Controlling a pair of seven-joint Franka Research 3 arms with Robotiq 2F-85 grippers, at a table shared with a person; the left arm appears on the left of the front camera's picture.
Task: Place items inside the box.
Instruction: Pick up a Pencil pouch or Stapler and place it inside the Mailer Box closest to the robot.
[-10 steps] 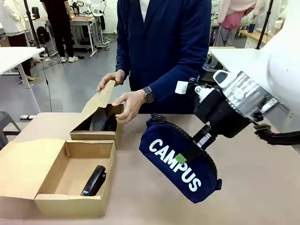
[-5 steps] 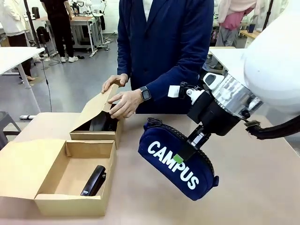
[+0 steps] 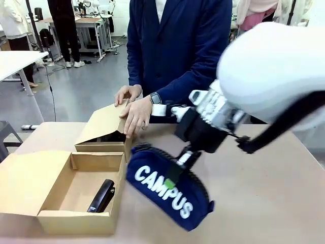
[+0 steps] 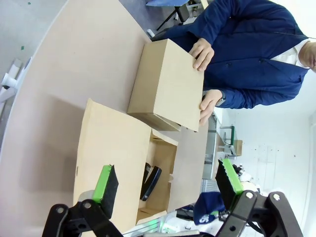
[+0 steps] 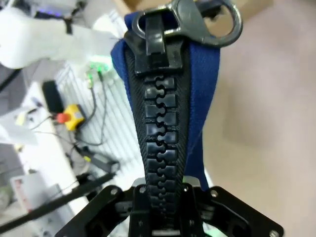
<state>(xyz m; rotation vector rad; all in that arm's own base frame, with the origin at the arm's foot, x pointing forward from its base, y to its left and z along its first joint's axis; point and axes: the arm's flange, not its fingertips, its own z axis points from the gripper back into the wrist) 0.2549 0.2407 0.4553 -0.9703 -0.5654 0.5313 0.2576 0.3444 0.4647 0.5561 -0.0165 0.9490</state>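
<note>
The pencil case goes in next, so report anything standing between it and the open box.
Nothing visible does. The pencil case, held in the right gripper, is just beside the box and its open top. The stapler already lies inside near that side wall; the smaller box and the person's hand are farther back.

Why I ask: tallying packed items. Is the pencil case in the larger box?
No, the right gripper holds the pencil case outside the box.

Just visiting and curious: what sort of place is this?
Probably a robotics lab or workshop. The right gripper of a white robot arm holds a navy pencil case over a table, a person works opposite, and more work tables stand behind.
</note>
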